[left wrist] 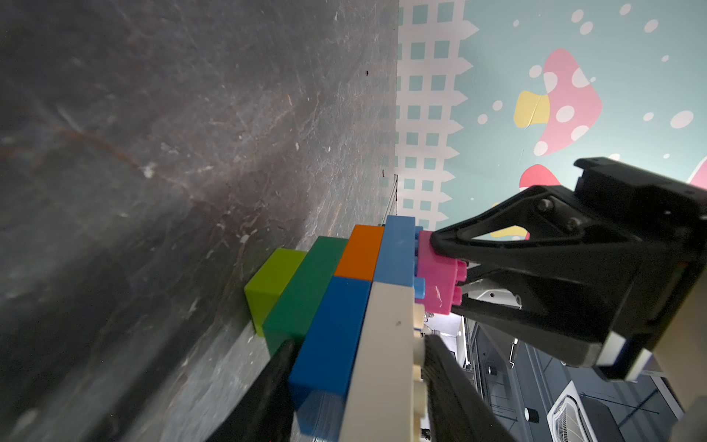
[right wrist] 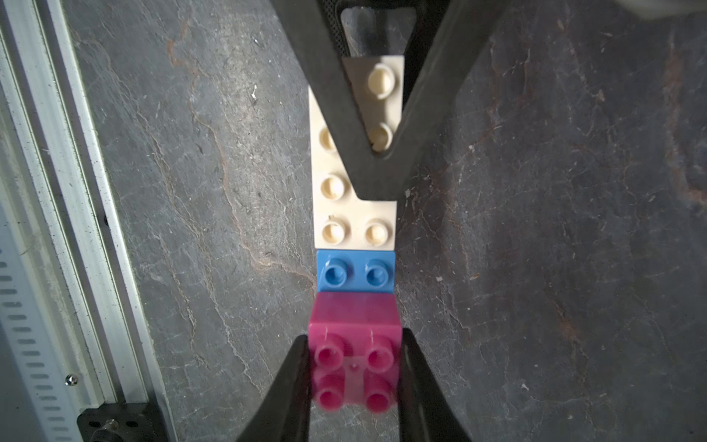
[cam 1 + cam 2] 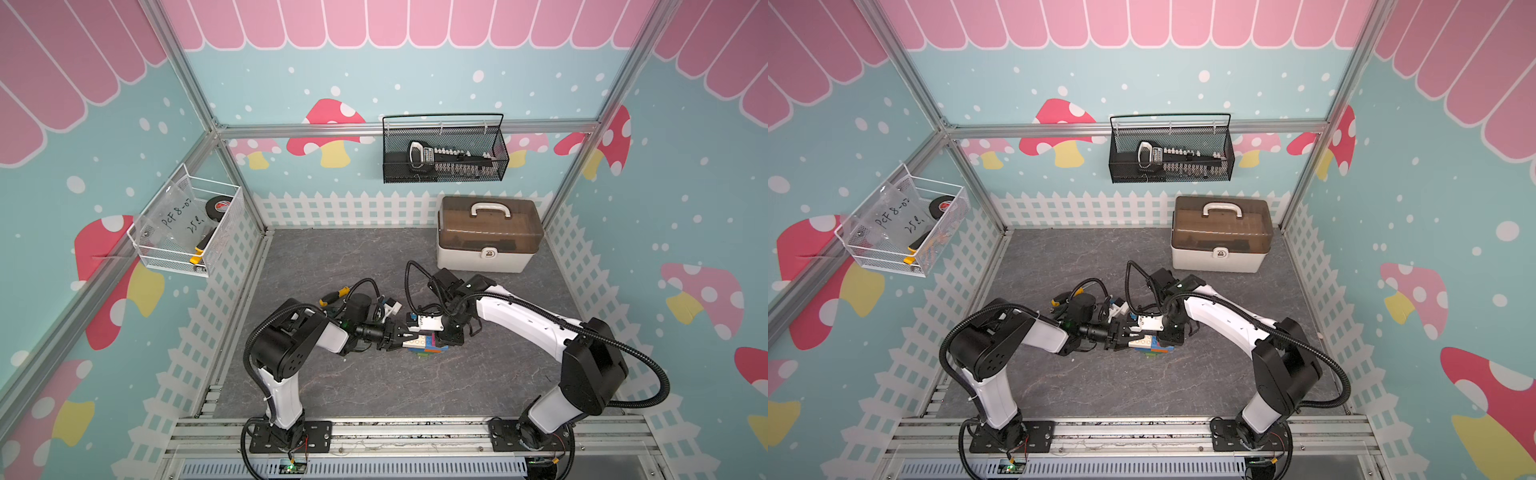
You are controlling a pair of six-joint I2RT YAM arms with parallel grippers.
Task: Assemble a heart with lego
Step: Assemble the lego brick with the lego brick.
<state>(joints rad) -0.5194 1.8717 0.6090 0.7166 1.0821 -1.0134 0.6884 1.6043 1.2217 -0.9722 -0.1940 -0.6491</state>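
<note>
The heart [image 3: 426,347] [image 3: 1150,345] stands on edge on the grey table between both arms. In the left wrist view it stacks up from a lime brick [image 1: 271,283] through dark green [image 1: 306,298], blue [image 1: 336,333] and orange [image 1: 359,252], to white [image 1: 386,344] beside a lighter blue [image 1: 398,252]. My left gripper [image 1: 359,386] [image 3: 400,334] is half open across the blue and white bricks. One of its fingers [image 2: 382,153] presses on the white studs. My right gripper [image 2: 354,379] [image 3: 441,332] is shut on the pink brick [image 2: 354,363] [image 1: 434,279], which sits against the lighter blue brick's [image 2: 355,273] studs.
A yellow-handled screwdriver [image 3: 332,296] lies behind the left arm. A white toolbox [image 3: 488,237] with a brown lid stands at the back right. A black wire basket [image 3: 444,149] hangs on the back wall and a white one [image 3: 187,224] on the left wall.
</note>
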